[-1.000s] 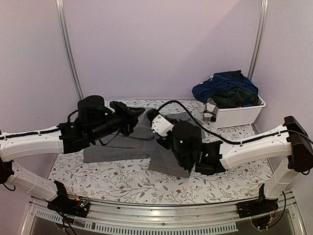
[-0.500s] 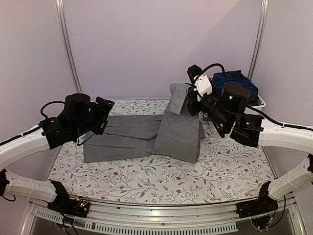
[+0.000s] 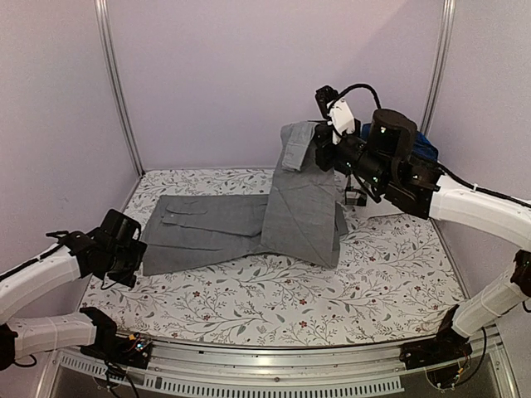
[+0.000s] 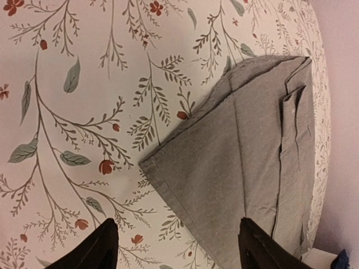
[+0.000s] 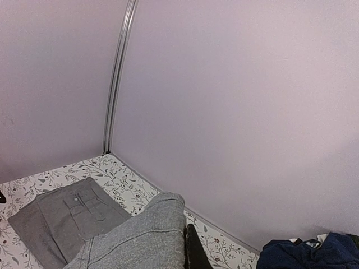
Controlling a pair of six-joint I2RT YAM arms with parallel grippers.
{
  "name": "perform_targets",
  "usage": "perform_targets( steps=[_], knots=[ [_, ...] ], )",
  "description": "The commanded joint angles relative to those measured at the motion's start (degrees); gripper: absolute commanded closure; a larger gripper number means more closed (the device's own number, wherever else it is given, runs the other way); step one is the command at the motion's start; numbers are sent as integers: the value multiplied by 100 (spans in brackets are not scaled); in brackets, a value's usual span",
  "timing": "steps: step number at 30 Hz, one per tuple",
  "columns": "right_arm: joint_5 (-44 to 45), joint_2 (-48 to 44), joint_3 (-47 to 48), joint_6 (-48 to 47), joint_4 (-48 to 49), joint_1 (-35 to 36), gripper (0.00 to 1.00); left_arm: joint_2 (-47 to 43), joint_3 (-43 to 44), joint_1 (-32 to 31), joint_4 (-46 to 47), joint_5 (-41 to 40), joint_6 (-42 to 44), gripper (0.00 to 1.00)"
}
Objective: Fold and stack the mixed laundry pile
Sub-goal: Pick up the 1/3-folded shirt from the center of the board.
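Note:
A grey garment (image 3: pixel 211 232) lies flat across the floral table cloth, pocket side up. Its right part (image 3: pixel 303 207) hangs lifted from my right gripper (image 3: pixel 319 148), which is shut on the cloth high above the table's back. In the right wrist view the grey fabric (image 5: pixel 143 238) drapes over the jaws beside one dark finger (image 5: pixel 195 252). My left gripper (image 3: pixel 133 249) hovers open at the garment's left end. In the left wrist view its fingertips (image 4: pixel 104 246) straddle a hem corner (image 4: pixel 235 168) without touching it. A navy blue garment (image 3: pixel 425 143) shows behind the right arm.
The white bin at the back right is mostly hidden by the right arm; only a bit (image 3: pixel 357 197) shows. The navy cloth (image 5: pixel 314 252) sits low right in the right wrist view. Metal posts (image 3: pixel 116 91) stand at the back corners. Bare floral cloth (image 3: pixel 249 303) runs along the front.
My left gripper let go of the grey garment, opened, and drew back toward the near left. My right gripper carried the garment's right part up and toward the back right.

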Motion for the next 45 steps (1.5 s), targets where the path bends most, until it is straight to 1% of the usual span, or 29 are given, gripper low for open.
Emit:
perform_targets(
  steps=[1,5,7,11,16,19,23,26,29,32,33,34,42,45],
  knots=[
    [-119,241,451,148,-79,-322,100,-72,-300,426,151,450,-3,26],
    [-234,436,638,294,-124,-614,100,172,-416,633,387,635,19,25],
    [-283,515,658,379,-102,-693,100,306,-493,723,598,738,63,26],
    [-361,668,694,464,-101,-738,100,686,-630,850,1087,966,176,39],
    [-400,764,696,498,-105,-738,100,1251,-633,1079,1486,1158,437,43],
    [-380,765,679,496,-115,-738,100,1602,-586,1275,1637,1294,635,48],
    [-310,756,663,476,-114,-751,100,2045,-422,1511,1700,1481,933,58],
    [-292,747,669,467,-105,-754,100,2391,-299,1625,1710,1592,1113,63],
    [-273,747,678,452,-105,-763,100,2614,-259,1714,1797,1707,1200,74],
    [-265,747,686,435,-98,-781,100,2630,-281,1730,1911,1734,1211,90],
    [-266,747,694,425,-105,-782,100,2589,-269,1732,1905,1721,1232,97],
    [-268,752,702,419,-105,-794,100,2516,-245,1724,1888,1707,1260,99],
    [-330,795,819,327,-85,-887,100,1601,211,1722,1331,1409,1344,100],
    [-438,868,935,289,-63,-983,100,1525,512,1722,1286,1245,1494,100]
  ],
)
